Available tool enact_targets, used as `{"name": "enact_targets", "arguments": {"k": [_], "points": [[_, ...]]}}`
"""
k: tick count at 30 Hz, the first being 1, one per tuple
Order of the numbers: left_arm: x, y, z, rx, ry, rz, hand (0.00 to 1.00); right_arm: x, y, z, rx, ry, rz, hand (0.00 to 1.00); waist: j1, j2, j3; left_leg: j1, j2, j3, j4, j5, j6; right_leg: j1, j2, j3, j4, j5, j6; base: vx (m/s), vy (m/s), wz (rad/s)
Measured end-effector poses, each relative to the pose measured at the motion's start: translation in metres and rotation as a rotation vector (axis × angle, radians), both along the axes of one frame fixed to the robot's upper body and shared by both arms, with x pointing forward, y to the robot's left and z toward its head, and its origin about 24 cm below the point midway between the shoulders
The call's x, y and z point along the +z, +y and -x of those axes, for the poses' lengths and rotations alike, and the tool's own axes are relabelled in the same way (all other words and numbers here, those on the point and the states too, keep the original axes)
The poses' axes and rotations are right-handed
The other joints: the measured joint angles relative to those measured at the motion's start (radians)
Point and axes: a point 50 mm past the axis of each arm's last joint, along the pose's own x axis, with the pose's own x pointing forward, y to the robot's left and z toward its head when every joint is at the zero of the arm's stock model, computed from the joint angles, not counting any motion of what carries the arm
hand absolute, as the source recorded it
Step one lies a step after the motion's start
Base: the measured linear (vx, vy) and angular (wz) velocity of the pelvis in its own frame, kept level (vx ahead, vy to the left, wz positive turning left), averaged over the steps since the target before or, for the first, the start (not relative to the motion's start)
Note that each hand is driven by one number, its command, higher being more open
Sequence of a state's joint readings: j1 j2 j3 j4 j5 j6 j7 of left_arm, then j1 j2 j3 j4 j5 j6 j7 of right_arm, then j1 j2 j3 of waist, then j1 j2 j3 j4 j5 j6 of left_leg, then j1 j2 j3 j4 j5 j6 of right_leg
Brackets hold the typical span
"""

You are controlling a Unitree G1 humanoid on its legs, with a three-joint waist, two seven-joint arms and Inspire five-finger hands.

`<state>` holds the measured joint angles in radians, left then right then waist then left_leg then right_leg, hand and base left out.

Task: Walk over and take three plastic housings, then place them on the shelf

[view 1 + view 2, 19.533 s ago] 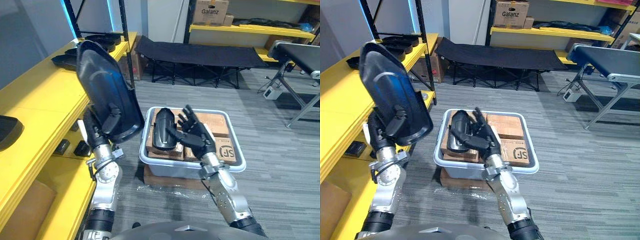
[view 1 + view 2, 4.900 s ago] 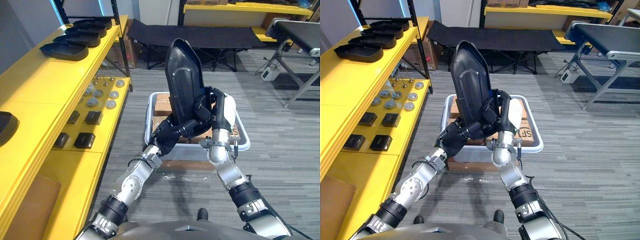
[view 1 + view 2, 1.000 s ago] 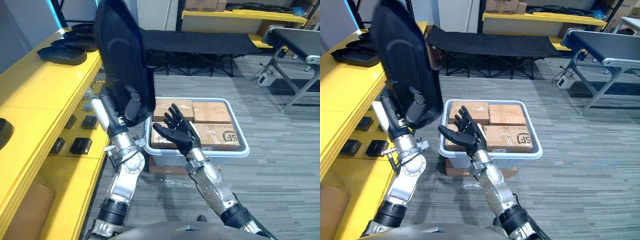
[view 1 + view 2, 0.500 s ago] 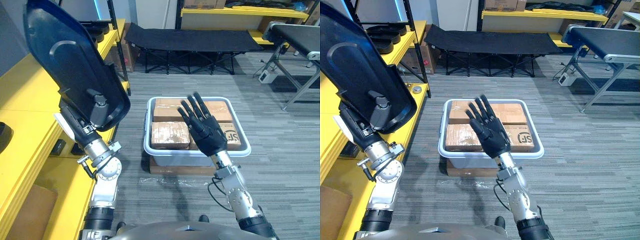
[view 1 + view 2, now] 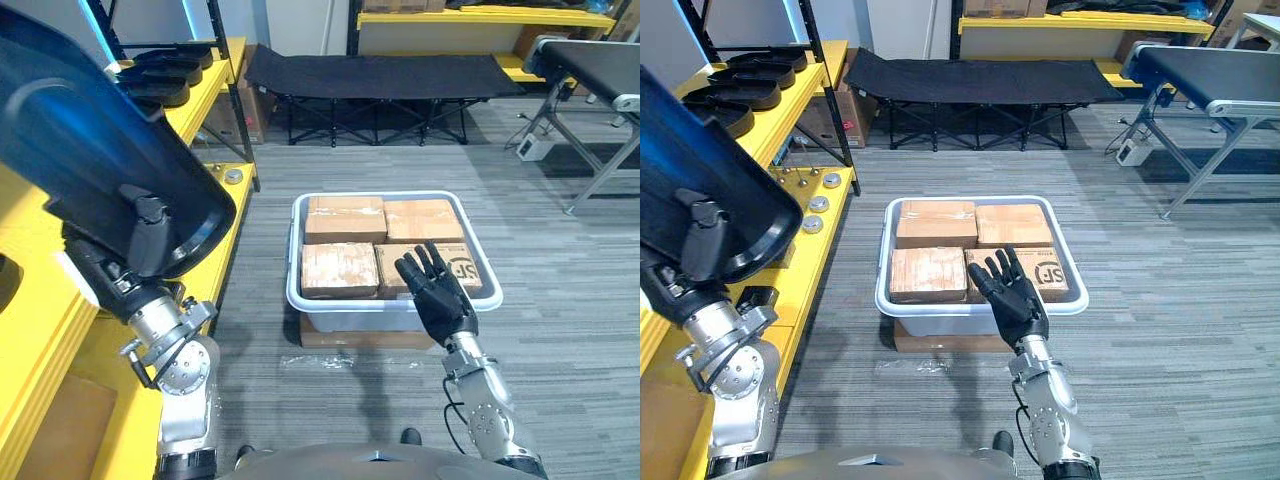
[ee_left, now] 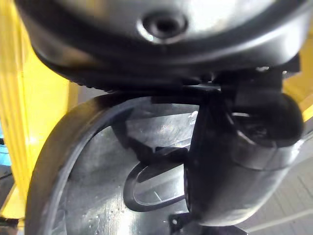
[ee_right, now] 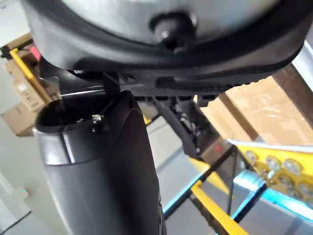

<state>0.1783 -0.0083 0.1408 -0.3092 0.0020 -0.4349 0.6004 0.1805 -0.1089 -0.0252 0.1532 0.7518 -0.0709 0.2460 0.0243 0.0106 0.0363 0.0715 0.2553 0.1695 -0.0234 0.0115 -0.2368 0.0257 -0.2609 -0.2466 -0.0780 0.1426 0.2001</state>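
Observation:
My left hand [image 5: 135, 250] is shut on a large black plastic housing [image 5: 90, 150], held tilted over the yellow shelf [image 5: 810, 260] on my left. In the left wrist view the thumb [image 6: 234, 161] curls over the housing's hollow inner side [image 6: 93, 166]. My right hand [image 5: 440, 295] is open and holds nothing, its fingers spread above the front rim of the grey tub [image 5: 345, 315]. Several more black housings [image 5: 750, 85] lie in a row on the shelf's upper level, farther back.
The tub sits on a cardboard box on the grey floor and holds several cardboard boxes [image 5: 345, 215]. Small metal discs [image 5: 815, 205] and dark blocks lie on the shelf's lower level. A black folding cot [image 5: 370, 75] stands behind, a conveyor [image 5: 590, 60] at the far right.
My left hand has swung the housing farther left and higher over the yellow shelf. My right hand has dropped from raised to just above the tub's front rim.

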Motion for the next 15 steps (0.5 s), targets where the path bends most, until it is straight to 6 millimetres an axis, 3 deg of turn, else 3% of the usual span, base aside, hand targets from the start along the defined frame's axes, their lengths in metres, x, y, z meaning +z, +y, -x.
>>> {"name": "enact_targets", "arguments": {"k": [9,15], "points": [[0.005,0.030,0.029,0.167,0.003,-0.037,0.00,-0.004,-0.003,-0.003,-0.165,0.111,0.038,1.00,0.034,0.007,-0.001,-0.056,0.000,-0.082,0.010,0.003,0.001,0.016,-0.002,-0.079,0.000,-0.011,0.001,0.00,0.004,0.24],[0.013,0.044,0.049,0.254,-0.048,-0.012,0.00,0.013,0.001,-0.026,-0.164,0.053,0.114,1.00,0.106,0.007,-0.001,-0.087,-0.004,-0.179,0.025,0.005,0.000,0.074,0.000,-0.177,0.000,-0.031,0.007,0.01,0.000,0.44]]}}
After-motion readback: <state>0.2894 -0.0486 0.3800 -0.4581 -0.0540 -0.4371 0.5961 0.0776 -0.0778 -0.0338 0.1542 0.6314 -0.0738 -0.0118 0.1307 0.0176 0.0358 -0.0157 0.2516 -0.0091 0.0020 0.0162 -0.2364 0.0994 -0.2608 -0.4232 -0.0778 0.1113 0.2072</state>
